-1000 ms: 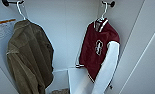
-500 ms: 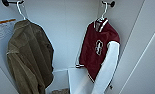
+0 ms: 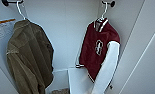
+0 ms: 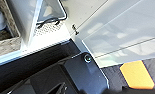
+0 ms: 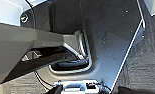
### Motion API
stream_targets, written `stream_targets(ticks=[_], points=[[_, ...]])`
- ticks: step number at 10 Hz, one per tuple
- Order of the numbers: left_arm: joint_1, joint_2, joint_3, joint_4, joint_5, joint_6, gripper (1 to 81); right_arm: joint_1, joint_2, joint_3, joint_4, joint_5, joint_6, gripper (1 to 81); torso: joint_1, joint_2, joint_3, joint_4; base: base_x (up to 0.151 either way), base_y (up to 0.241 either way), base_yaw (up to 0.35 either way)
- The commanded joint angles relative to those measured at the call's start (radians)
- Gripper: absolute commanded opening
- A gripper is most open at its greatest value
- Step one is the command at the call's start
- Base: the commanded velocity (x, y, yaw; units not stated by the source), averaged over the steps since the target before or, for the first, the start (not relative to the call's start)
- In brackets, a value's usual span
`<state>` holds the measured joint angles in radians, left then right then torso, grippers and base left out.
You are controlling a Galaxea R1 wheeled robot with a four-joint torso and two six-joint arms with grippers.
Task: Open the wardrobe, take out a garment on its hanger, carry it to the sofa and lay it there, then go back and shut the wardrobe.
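The wardrobe [image 3: 68, 30] stands open in the head view, its white back wall facing me and one white door [image 3: 143, 50] swung out at the right. The garment [image 3: 98, 47], a maroon varsity jacket with white sleeves and a white chest emblem, hangs at the right of the interior. Its thin white hanger [image 3: 104, 12] hooks over the dark rail near the top. In the left wrist view, white wardrobe panels [image 4: 123, 37] lie close beside the arm.
An olive-brown jacket [image 3: 28, 57] hangs at the left on its own white hanger. A white box [image 3: 78, 80] sits low inside, under the maroon jacket. A printed sheet [image 3: 1, 28] is stuck to the left wall. An orange patch [image 4: 136, 75] marks the dark floor.
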<state>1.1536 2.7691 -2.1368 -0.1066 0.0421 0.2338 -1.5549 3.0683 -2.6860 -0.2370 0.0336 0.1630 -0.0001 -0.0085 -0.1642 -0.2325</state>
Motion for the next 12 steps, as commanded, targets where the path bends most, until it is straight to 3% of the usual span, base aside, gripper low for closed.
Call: stream_targets(ticks=[1,3,6,12], points=[[-0.185,-0.092,0.184,-0.002,0.055,-0.005,81.1,0.026,0.0,0.003,0.007,-0.055,0.0,81.1,0.0,0.0,0.0,0.0,0.0,0.0,0.0],[-0.245,-0.141,0.305,-0.025,0.056,-0.007,81.1,0.031,0.0,0.003,0.007,-0.055,0.0,81.1,0.0,0.0,0.0,0.0,0.0,0.0,0.0],[-0.329,-0.155,0.36,-0.059,0.062,-0.007,81.1,0.037,-0.001,0.0,0.007,-0.06,0.0,81.1,0.0,0.0,0.0,0.0,0.0,0.0,0.0],[-0.602,-0.135,0.413,-0.225,0.17,-0.007,81.1,0.04,0.0,-0.011,0.008,-0.064,0.0,81.1,0.001,0.0,-0.001,0.0,0.0,0.0,0.0]])
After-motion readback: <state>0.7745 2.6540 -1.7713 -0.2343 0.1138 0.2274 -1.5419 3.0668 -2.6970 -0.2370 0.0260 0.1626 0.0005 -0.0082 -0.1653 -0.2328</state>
